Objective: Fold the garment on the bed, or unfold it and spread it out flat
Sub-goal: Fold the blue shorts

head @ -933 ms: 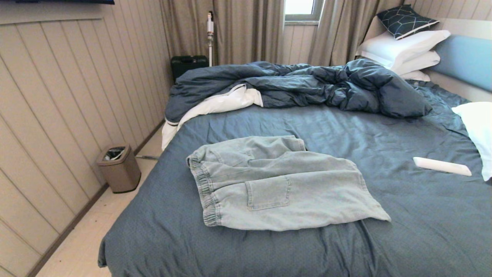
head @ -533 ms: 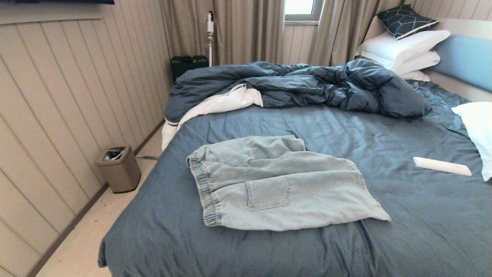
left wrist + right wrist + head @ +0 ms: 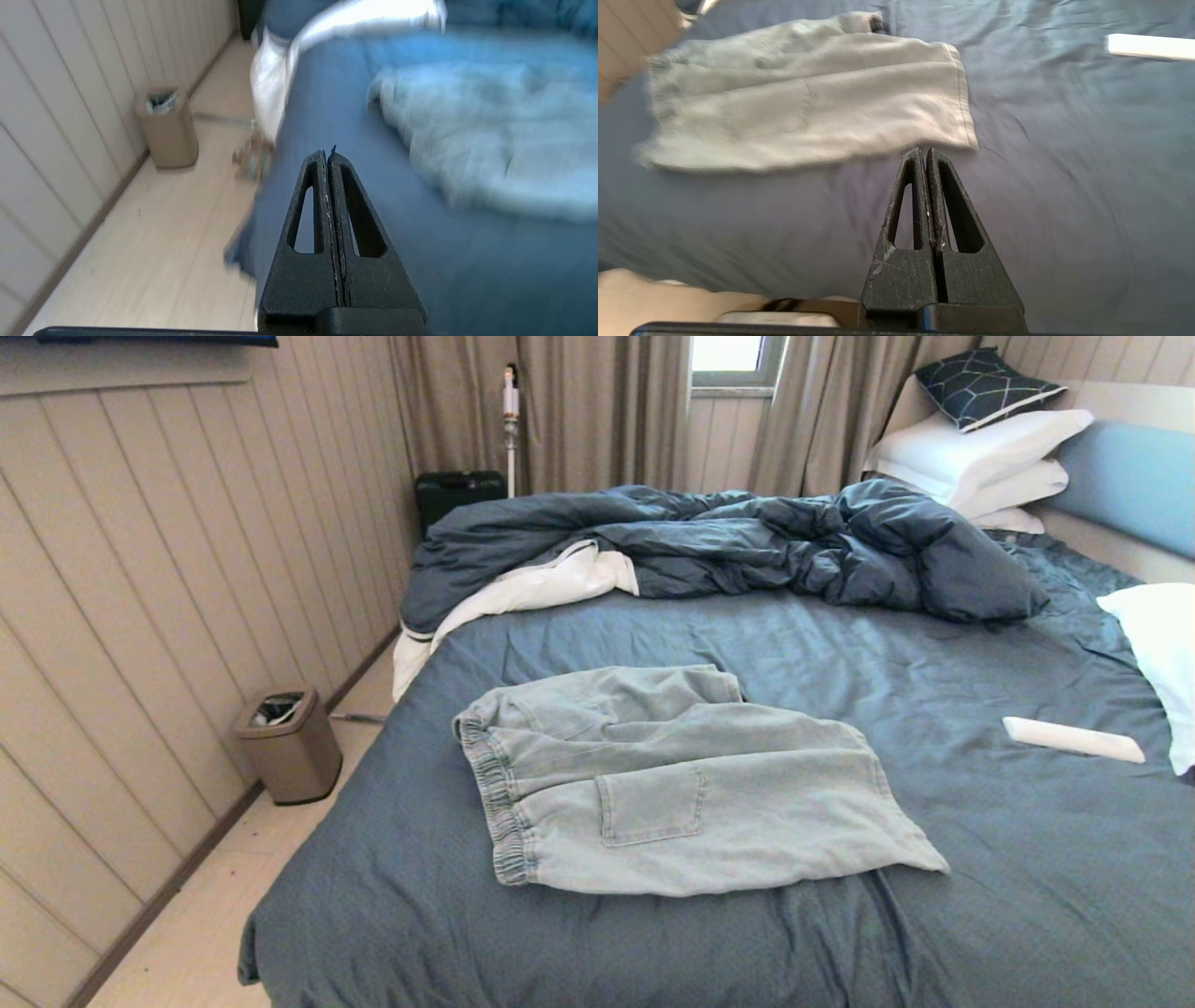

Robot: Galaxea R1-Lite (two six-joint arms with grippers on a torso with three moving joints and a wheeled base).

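The left hand (image 3: 329,154) has its fingers pressed together on nothing, above the bed's (image 3: 980,859) near left edge. The right hand (image 3: 923,154) is likewise closed and empty, just short of the shorts' (image 3: 672,784) leg hem. In the head view neither hand shows; the shorts lie folded in the centre of the frame, waistband to the left, a white remote (image 3: 1074,739) well apart at right
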